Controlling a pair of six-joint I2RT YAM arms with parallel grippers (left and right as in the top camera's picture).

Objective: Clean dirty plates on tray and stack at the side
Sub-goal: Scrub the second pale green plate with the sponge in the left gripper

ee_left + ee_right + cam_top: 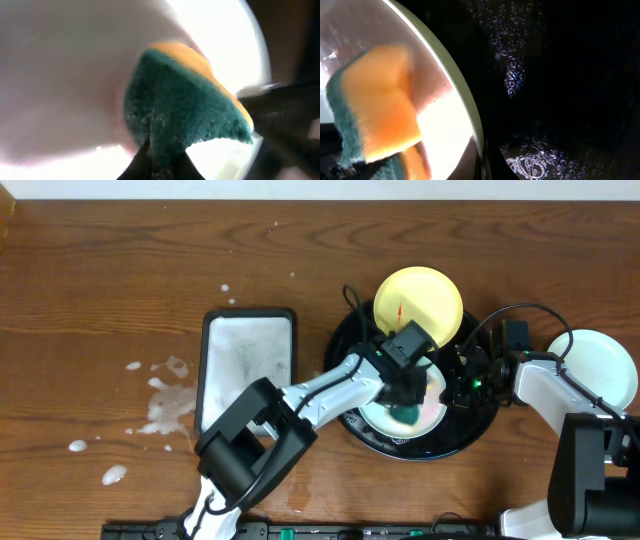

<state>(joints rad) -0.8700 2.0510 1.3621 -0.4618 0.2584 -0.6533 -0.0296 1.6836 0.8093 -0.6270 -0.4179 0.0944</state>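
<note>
The black round tray point(447, 442) holds a pale mint-green plate point(374, 418) with a pinkish smear. My left gripper point(408, 406) is shut on a green and orange sponge point(407, 416) and presses it onto this plate; the left wrist view shows the sponge point(185, 110) between the fingertips point(161, 161) on the plate point(60, 75). My right gripper point(453, 388) is shut on the plate's right rim point(456, 75), with its fingers point(482, 161) on either side of it. A yellow plate point(418, 302) with a red smear rests on the tray's far edge. Another pale plate point(598, 366) lies on the table at the right.
A rectangular dark tray point(248, 363) with a soapy white inside stands left of the round tray. Foam splashes point(165, 405) dot the wooden table further left. The wet black tray floor point(560, 75) fills the right part of the right wrist view.
</note>
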